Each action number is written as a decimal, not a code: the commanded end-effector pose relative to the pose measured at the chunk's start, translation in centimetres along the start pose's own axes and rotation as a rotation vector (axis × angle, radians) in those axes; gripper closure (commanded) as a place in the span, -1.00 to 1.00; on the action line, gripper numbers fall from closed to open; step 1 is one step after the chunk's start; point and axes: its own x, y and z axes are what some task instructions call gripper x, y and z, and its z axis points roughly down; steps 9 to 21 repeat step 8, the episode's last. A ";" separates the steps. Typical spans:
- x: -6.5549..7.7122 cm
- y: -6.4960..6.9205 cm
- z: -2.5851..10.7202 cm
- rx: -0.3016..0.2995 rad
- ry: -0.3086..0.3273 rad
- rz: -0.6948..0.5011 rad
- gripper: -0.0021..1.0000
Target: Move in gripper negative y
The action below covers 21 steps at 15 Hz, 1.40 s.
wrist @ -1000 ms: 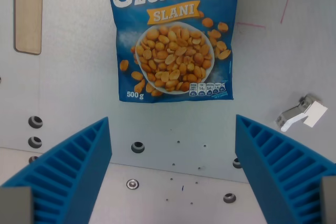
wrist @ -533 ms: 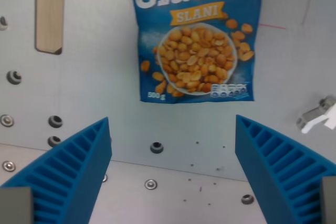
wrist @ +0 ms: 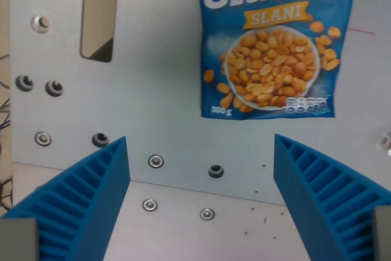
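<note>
Gripper [wrist: 201, 212] spread wide, 2 blue ribbed fingers [wrist: 79, 206] holding nothing; peanut bag [wrist: 276, 41] flat on grey plate [wrist: 159, 108], ahead toward the wrist view's right; slot [wrist: 99, 13] upper left; bolts [wrist: 156, 161] between fingers; nothing stands between them.

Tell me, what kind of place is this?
Probably a robot lab workbench. There's a grey metal plate with screw holes, the blue claw hanging open over it, and a peanut bag lying flat for testing.
</note>
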 end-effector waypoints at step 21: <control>-0.2 -4.8 -0.2 -0.005 0.006 0.016 -1.00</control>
